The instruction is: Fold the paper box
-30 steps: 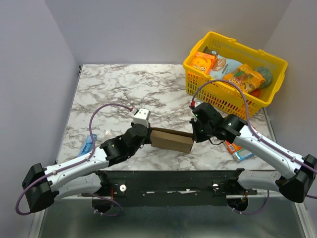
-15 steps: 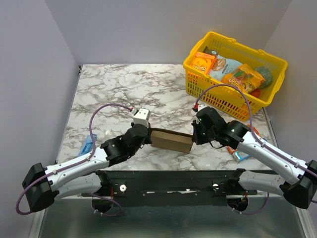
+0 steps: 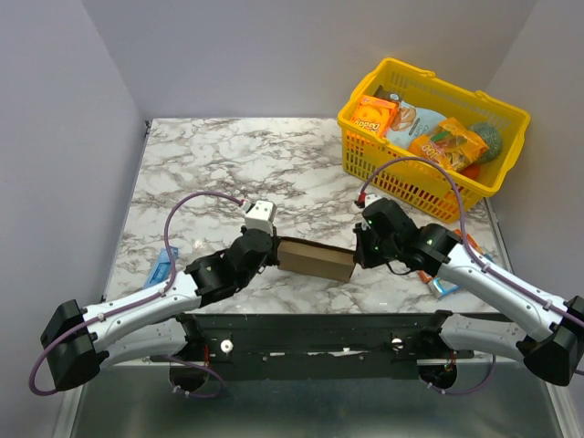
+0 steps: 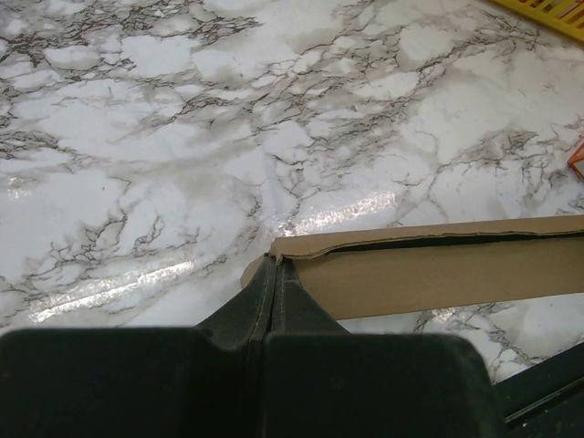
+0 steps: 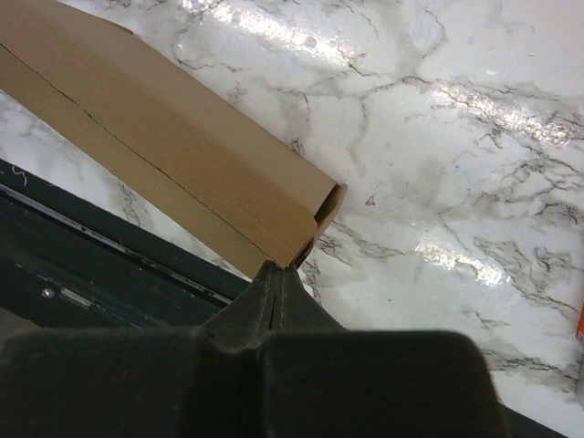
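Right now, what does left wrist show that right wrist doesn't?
Only left wrist: the paper box seen edge-on, with a thin dark gap running under its top layer, plus a corner of the yellow basket at top right.
Only right wrist: the box's open end, a seam line along its broad face, and the dark base plate at the table's near edge.
Both: the marble table, with the left jaws and right jaws each shut on a corner of the box.
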